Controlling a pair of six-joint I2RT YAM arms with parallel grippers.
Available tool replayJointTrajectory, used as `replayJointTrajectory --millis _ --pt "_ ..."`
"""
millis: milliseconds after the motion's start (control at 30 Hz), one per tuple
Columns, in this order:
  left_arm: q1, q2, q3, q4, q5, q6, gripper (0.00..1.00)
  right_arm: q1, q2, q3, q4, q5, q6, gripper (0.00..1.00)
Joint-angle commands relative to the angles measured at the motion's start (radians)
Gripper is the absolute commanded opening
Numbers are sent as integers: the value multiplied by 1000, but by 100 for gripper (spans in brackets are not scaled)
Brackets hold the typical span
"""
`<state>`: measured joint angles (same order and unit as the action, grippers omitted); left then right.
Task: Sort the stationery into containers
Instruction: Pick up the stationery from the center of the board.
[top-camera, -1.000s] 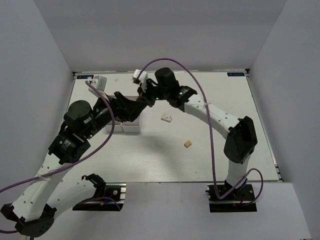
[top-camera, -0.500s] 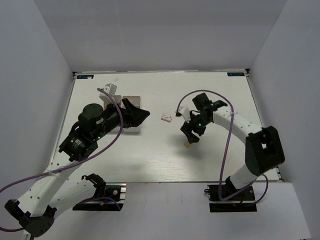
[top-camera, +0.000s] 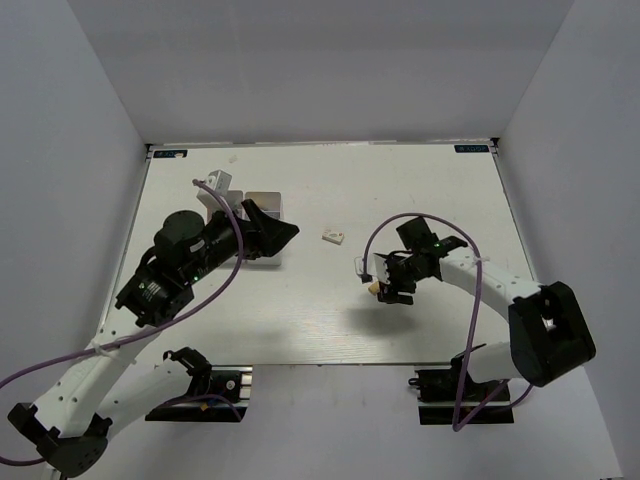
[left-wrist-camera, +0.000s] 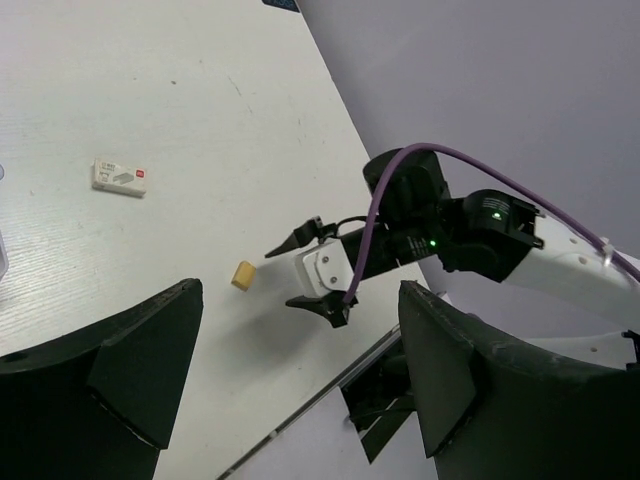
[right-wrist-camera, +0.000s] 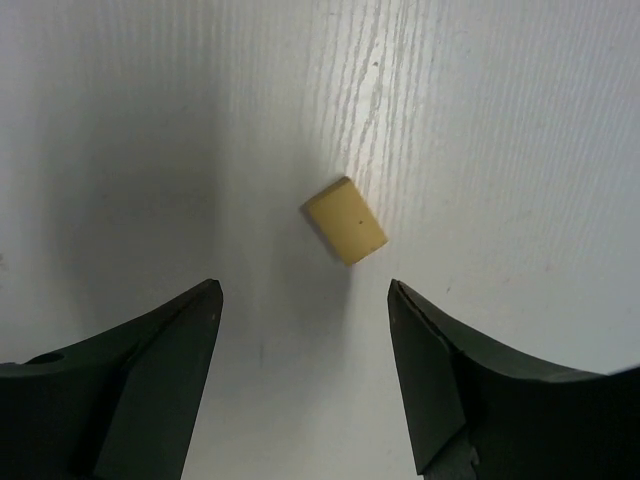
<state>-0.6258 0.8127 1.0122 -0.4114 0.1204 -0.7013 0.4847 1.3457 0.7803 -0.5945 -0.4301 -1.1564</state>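
Note:
A tan eraser (right-wrist-camera: 346, 220) lies flat on the white table, just ahead of my right gripper (right-wrist-camera: 303, 290), whose fingers stand open and apart from it with nothing between them. From above, the eraser (top-camera: 372, 289) sits at the tip of the right gripper (top-camera: 382, 287). The left wrist view shows that eraser (left-wrist-camera: 242, 275) beside the right gripper (left-wrist-camera: 300, 272). A white eraser (top-camera: 333, 237) lies further back, mid-table. My left gripper (top-camera: 280, 235) hangs open and empty over the white organizer box (top-camera: 264, 199), which the arm mostly hides.
The left arm lies across the table's left half, over the box. Grey walls close in the table (top-camera: 440, 190) on three sides. A small white bit (top-camera: 230, 158) lies near the back edge. The table's front edge (left-wrist-camera: 300, 420) runs close to the tan eraser.
My right arm swung from over the box back to the near right, came down at the tan eraser and its gripper opened. The left arm lowered slightly.

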Motion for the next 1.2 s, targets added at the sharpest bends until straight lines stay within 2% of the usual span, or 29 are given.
replayJointTrajectory --millis 0,200,433,567,700,800,833,967,1067,1100,1133,1167 --pt "-2 -33 -3 -24 13 -7 89 5 59 28 120 -33 -92 73" --pt "-2 -75 -12 -53 -14 -17 89 11 182 120 13 -76 -252 68" --pt "-2 -104 -32 -53 -24 -26 89 31 234 142 9 -38 -290 66" --pt "-2 -104 -32 -63 -24 -26 89 43 260 137 -53 -19 -347 62" --pt "-2 -95 -32 -63 -24 -26 89 58 293 169 -48 4 -318 56" --pt "-2 -86 -21 -63 -24 -26 89 61 337 203 -70 -1 -293 43" --pt "-2 -86 -21 -63 -24 -26 89 64 343 220 -83 2 -290 33" --pt "-2 -86 -12 -32 -1 -17 89 77 345 308 -126 -54 -238 12" --pt "-2 -86 -12 34 39 -17 89 110 357 428 -178 -159 -117 7" --pt "-2 -86 -12 51 39 -17 89 124 375 542 -186 -180 -88 5" --pt "-2 -86 -12 66 53 -17 89 133 388 588 -195 -247 -59 5" --pt "-2 -86 -1 80 67 -17 89 162 418 634 -205 -268 48 3"
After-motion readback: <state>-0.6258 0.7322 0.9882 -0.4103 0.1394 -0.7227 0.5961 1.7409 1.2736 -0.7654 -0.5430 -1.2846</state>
